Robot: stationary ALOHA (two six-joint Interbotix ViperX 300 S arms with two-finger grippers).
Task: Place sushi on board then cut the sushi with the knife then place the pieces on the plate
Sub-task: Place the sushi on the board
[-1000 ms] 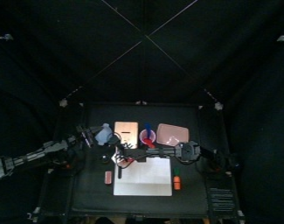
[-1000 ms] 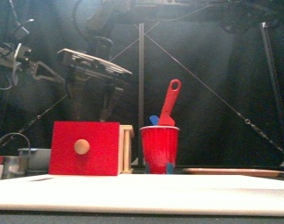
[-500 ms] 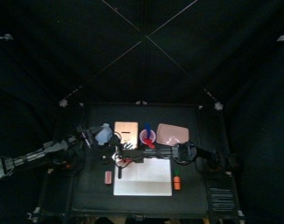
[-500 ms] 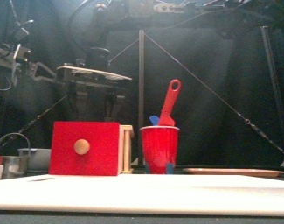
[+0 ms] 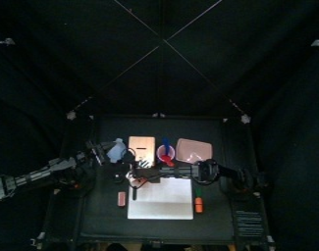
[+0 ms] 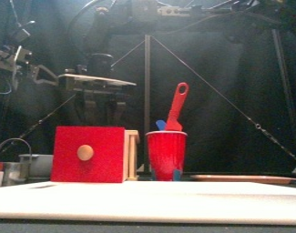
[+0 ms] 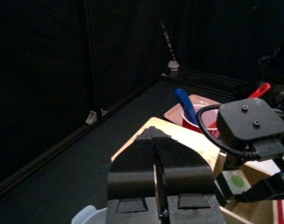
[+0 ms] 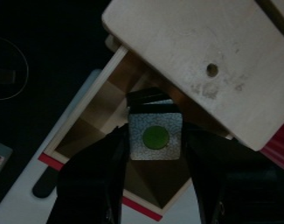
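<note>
The sushi roll [image 8: 155, 136] shows its grey end with a green centre, lying in the pulled-out drawer of the wooden box [image 8: 214, 61]. My right gripper [image 8: 155, 153] is open, one jaw on each side of the roll. In the front view it hangs just behind the red drawer front [image 6: 89, 155]; in the top view the right gripper [image 5: 134, 175] sits over the drawer. The red cup [image 6: 166, 153] holds the red knife [image 6: 177, 104] and a blue knife [image 6: 160, 124]. The white board [image 5: 162, 199] lies in front and the pink tray [image 5: 193, 150] behind right. My left gripper [image 7: 159, 179] rests shut, raised at the left.
A blue-grey bowl [image 5: 117, 150] stands left of the box, close to the left arm. A small orange toy [image 5: 197, 204] lies at the board's right edge and a small reddish one [image 5: 123, 198] at its left.
My right gripper has come down over the open drawer, its cross-plate lower in the front view. The left arm has stayed where it was.
</note>
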